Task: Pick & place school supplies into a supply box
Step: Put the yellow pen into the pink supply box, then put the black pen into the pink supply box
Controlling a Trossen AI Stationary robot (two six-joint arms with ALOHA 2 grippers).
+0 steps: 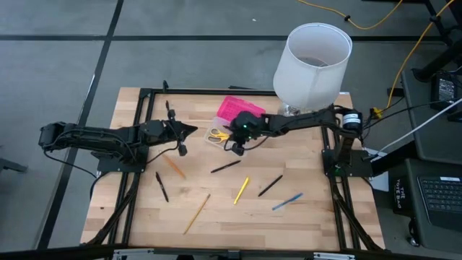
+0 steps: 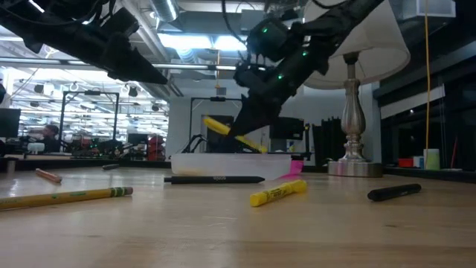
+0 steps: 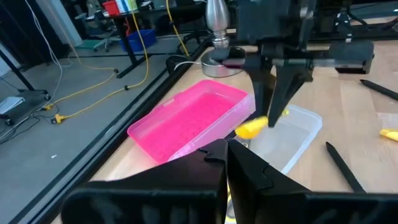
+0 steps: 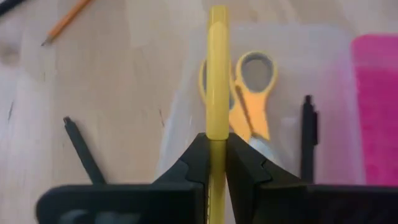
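- Right wrist view: right gripper [image 4: 217, 163] pinches a yellow pen [image 4: 217, 74] over the box [image 4: 186, 93], scissors [image 4: 249, 93] inside.
- Left gripper [image 1: 189, 131] beside the box, jaws seemingly closed, empty.

My right gripper [image 4: 217, 163] is clamped on a thin yellow pen [image 4: 217, 74], and the pen's lower end runs off the edge of my right wrist view, so I cannot see how long it is. My own dark fingers [image 4: 249, 168] cover the near part of the translucent clear tray [image 4: 323, 74]. The blades of the small yellow-handled scissors [image 4: 252, 93] blur out behind them. From above, my right arm hides only a lower corner of the bright pink textured lid [image 1: 232, 107]. In my left wrist view, my left gripper [image 3: 227, 171] fills the foreground; the yellow marker [image 3: 390, 133] at the right is cut off.
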